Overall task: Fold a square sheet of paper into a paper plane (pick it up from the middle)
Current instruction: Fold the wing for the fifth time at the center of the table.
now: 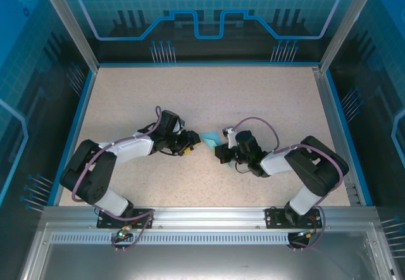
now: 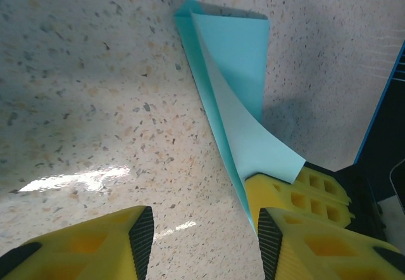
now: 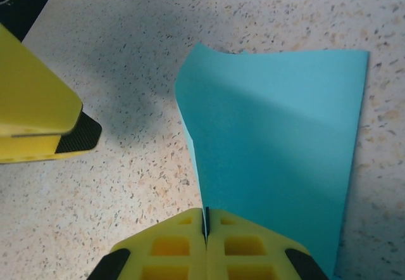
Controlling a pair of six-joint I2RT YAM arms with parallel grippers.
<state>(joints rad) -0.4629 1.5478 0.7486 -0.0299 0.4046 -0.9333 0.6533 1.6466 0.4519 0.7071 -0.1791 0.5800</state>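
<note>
From the top camera: near the middle of the worktop [image 1: 253, 96], slightly closer to its near edge than to its far edge, possible to see the sheet of paper [image 1: 209, 142], light cyan, just between the left gripper [image 1: 192, 142] and the right gripper [image 1: 219, 149]. Too small in this view for telling the state of the jaws. From the left wrist camera: left gripper [image 2: 202, 242] released, its yellow fingers [image 2: 95, 245] well apart, bare speckled worktop [image 2: 82, 102] between them and nothing grasped. Ahead of it, sheet of paper [image 2: 243, 71] folded over on itself, the layers gaping, one pale flap curving down to the right gripper [image 2: 302, 188], pinched there at its lower corner. Folded edge running down just beside the right finger of the left gripper; touching or not, cannot tell. From the right wrist camera: right gripper [image 3: 205, 220] clenched, both yellow fingers [image 3: 171, 248] pressed together on the near edge of the sheet of paper [image 3: 278, 147], so grasping it. Sheet spreading away from the pinch above the worktop [image 3: 126, 166], one straight edge on the right, a curled corner at the top left. At the left border, of the left gripper, one yellow finger [image 3: 38, 109], apart from the sheet.
</note>
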